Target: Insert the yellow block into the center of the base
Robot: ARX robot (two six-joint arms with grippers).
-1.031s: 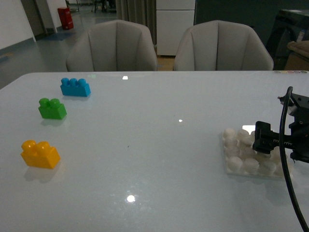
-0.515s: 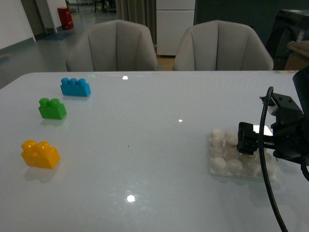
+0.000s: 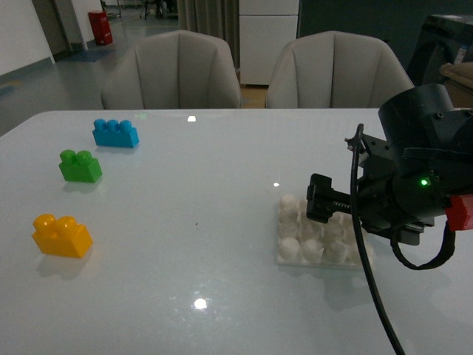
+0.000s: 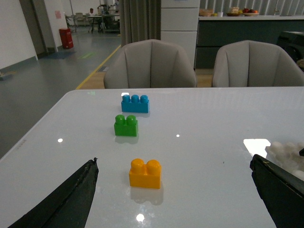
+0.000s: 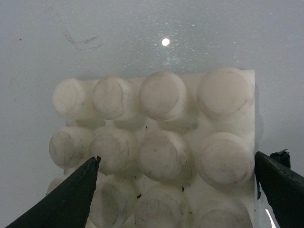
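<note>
Right gripper (image 5: pixel 175 159), left gripper (image 4: pixel 173 160): jaws released. Unheld flat white studded plastic base (image 3: pixel 299 248) may skid when small yellow-orange plastic brick (image 3: pixel 61 235), by surface (image 3: pixel 222 222) left edge, gets pressed in.

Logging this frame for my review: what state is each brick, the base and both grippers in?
yellow block: studs up, untouched.
green brick: studs up, untouched.
blue brick: studs up, untouched.
base: flat, studs up, no brick on it.
right gripper: open, jaws straddling the base.
left gripper: open, empty.
</note>
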